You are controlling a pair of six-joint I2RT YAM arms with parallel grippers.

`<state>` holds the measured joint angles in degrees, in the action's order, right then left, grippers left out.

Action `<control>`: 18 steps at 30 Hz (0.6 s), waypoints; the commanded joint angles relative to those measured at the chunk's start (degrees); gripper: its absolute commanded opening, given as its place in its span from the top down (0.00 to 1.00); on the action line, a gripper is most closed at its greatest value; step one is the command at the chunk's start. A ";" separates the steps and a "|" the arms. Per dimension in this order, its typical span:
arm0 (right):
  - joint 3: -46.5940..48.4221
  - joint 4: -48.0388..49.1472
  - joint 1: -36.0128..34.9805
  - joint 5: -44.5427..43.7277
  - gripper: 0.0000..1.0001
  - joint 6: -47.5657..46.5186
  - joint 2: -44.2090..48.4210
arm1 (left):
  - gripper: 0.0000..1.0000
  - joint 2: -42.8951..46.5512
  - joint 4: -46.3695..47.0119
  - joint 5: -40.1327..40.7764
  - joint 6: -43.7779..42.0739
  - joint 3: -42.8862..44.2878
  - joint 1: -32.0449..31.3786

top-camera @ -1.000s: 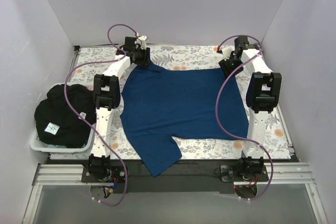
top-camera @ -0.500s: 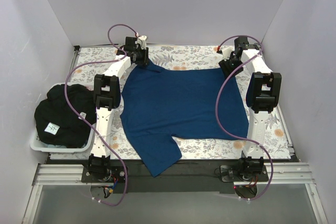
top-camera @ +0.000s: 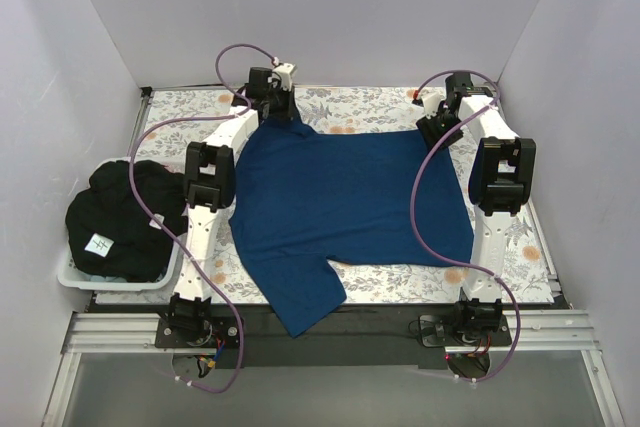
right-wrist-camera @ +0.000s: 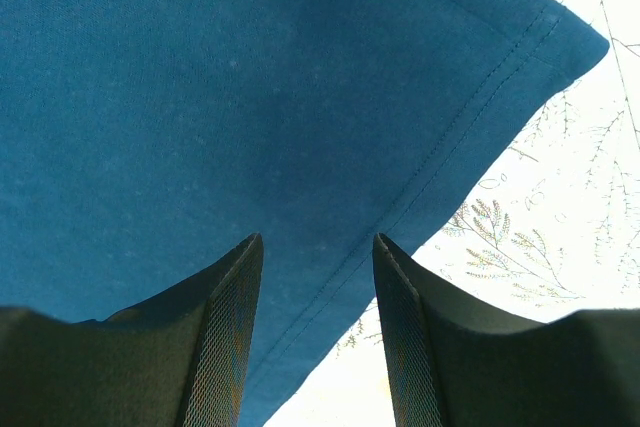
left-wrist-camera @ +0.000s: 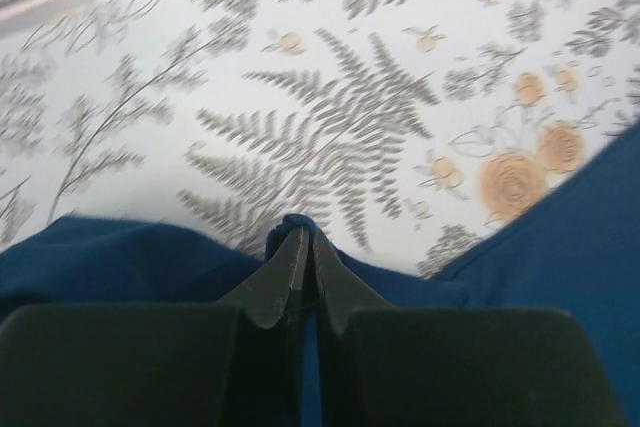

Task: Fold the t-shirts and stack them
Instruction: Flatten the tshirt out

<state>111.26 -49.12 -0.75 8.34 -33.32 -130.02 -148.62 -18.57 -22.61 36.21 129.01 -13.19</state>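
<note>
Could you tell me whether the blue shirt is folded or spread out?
Spread out: the shirt lies open across the cloth, no fold showing.

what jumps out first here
A blue t-shirt lies spread across the middle of the flowered cloth. The left gripper is shut on its far left corner, while the right gripper hangs open over the far right corner. A black shirt sits heaped in a white bin at the left.

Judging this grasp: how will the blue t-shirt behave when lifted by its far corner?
Probably floppy: the blue t-shirt lies flat and thin, so it should drape from the left gripper's pinch. Likely light, and it may drag across the floral cloth.
</note>
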 commanded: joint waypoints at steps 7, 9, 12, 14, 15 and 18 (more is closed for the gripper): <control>1.06 0.61 1.10 1.33 0.44 -0.69 1.61 | 0.84 1.14 18.02 -8.15 -2.11 1.34 -3.07; 1.93 0.61 1.90 1.42 0.44 -0.69 1.96 | 0.75 1.49 22.32 -8.41 -1.58 1.07 -3.07; 3.87 0.61 2.51 1.59 0.43 -0.69 2.14 | 0.64 3.15 23.40 -8.33 -0.09 1.68 -2.63; 6.85 0.61 2.69 1.16 0.42 -1.13 1.52 | 0.64 4.65 23.84 -7.89 1.40 0.54 -1.23; 7.91 0.61 2.77 0.81 0.42 -1.31 1.08 | 0.64 5.87 23.75 -7.45 2.28 0.02 -0.61; 12.48 0.70 2.78 -0.07 0.41 -2.44 -1.02 | 0.63 6.58 20.52 -7.01 4.05 -0.69 2.02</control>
<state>118.61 -49.50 2.02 8.67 -34.15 -130.41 -148.29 2.22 -29.85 38.02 128.99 -14.59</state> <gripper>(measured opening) 0.583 0.367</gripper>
